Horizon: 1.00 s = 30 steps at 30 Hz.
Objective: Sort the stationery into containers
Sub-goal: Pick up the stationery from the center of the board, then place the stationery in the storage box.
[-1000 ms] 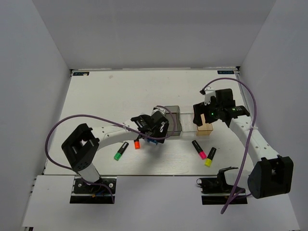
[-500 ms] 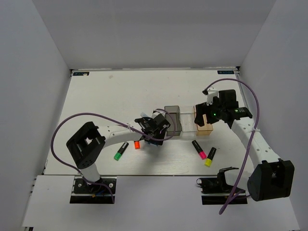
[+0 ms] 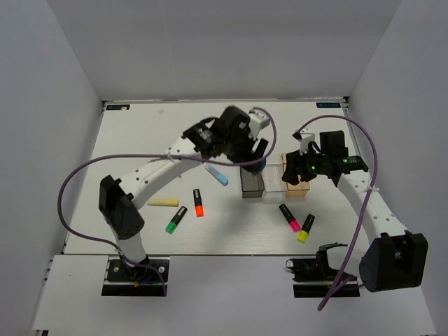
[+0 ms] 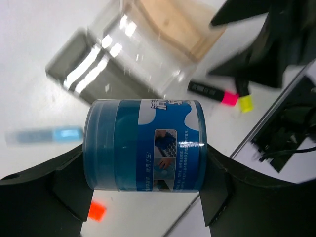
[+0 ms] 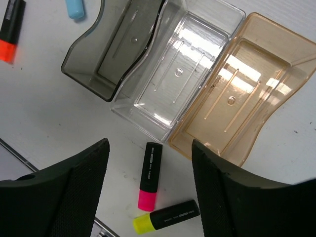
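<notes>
Blue cylindrical jar [image 4: 145, 144] with a printed label is pinched end to end between the wide-set jaws of the left gripper [image 4: 143, 170] and held off the table [image 3: 140, 140] beside the smoky dark-grey transparent bin [image 3: 250, 185], presumably so that it can be dropped in from above. The right gripper [image 5: 148, 148] is poised above the bin row [image 5: 173, 74] with jaws spread and empty, seemingly lined up on the pink-capped black marker [image 5: 148, 177] lying below.

Blue jar [image 4: 145, 145] aloft near three empty joined bins [image 5: 177, 74], markers [image 5: 149, 177] alongside
</notes>
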Available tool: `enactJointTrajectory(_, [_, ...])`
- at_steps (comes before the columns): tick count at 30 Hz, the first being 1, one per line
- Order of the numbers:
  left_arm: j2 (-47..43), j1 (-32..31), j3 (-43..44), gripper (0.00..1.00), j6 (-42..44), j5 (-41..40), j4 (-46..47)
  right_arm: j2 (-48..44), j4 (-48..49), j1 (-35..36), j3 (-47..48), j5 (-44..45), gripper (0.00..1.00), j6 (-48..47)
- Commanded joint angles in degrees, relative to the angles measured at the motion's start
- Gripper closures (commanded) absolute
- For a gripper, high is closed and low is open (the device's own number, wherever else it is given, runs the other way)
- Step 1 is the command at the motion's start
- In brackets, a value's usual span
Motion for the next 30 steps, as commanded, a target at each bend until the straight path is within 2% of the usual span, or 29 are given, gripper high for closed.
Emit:
enactJointTrajectory(1, [7.9, 5.7, 10.8, 1.0, 10.3, 15.7, -4.1, 0.5, -1.6, -0.7, 1.3, -4.3, 0.29, -2.1])
enactJointTrajectory(2, [9.1, 6.3, 12.6, 1.0, 15.1, 19.1, -4.6, 0.2, -1.5, -0.7, 1.2, -4.7, 0.27, -2.3])
enactJointTrajectory(5, [14.4, 8.2, 17.5, 1.0, 18.6, 25.6, -5.2, 0.7, -1.6, -1.1, 1.1, -4.6, 0.27, -2.7])
enactJointTrajectory(6, [14.9, 8.5, 17.6, 1.0, 22.0, 25.8, -4.6, 0.7, -1.5, -1.2, 1.2, -4.5, 0.27, -2.6])
enactJointTrajectory(14, [15.5, 8.7, 10.3, 1.0, 29.3, 26.0, 1.5, -0.6, -0.3, -2.4, -0.1, -5.6, 0.26, -3.6])
enactJointTrajectory(21, [15.5, 6.0, 6.0, 1.0, 33.4, 19.5, 4.8, 0.1, -0.8, -2.8, -0.2, -6.3, 0.26, -4.1])
enactJointTrajectory(25, [16.5, 3.9, 5.5, 1.0, 37.2, 13.4, 4.9, 0.1, -0.6, -3.2, -0.3, -6.7, 0.25, -4.1])
enactJointTrajectory(30, [17.0, 2.5, 4.9, 1.0, 40.6, 10.0, 6.6, 0.2, -0.9, -3.4, -0.3, -7.8, 0.25, -4.4])
